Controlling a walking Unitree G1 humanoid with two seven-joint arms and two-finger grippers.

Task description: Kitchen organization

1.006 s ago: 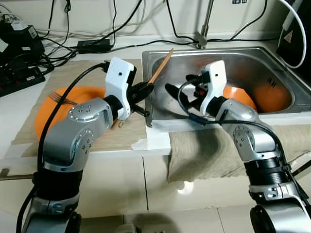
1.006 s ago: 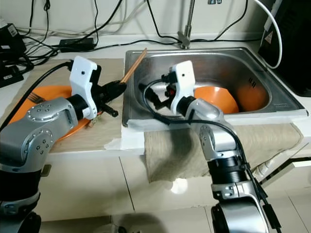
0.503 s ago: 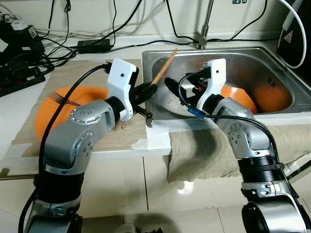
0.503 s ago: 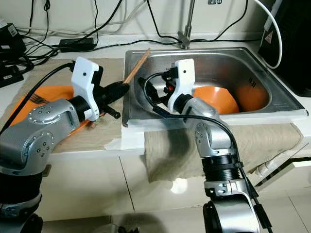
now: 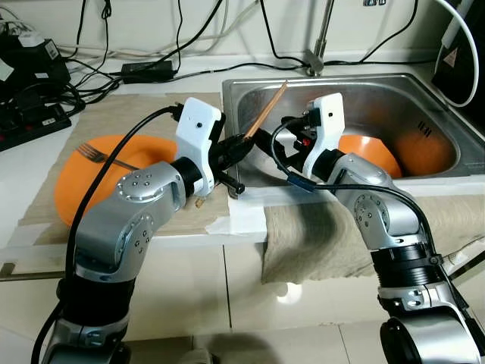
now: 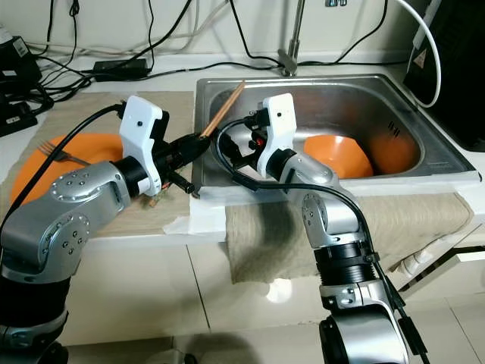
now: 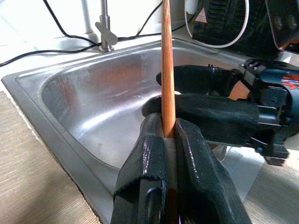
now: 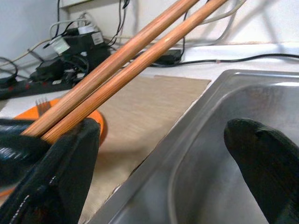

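Observation:
A pair of wooden chopsticks slants up over the left rim of the steel sink. My left gripper is shut on their middle; in the left wrist view the two fingers clamp the sticks. My right gripper reaches left from inside the sink and stands open right beside them. In the right wrist view its fingers are wide apart, and the chopsticks cross just above one finger. An orange bowl lies in the sink behind the right arm.
An orange plate with a fork rests on the beige mat left of the sink. A beige towel hangs over the counter's front edge. The faucet stands behind the sink; power strips and cables crowd the back left.
My left gripper has carried the chopsticks rightward to the sink's rim. My right gripper has barely moved, its fingers now beside the sticks.

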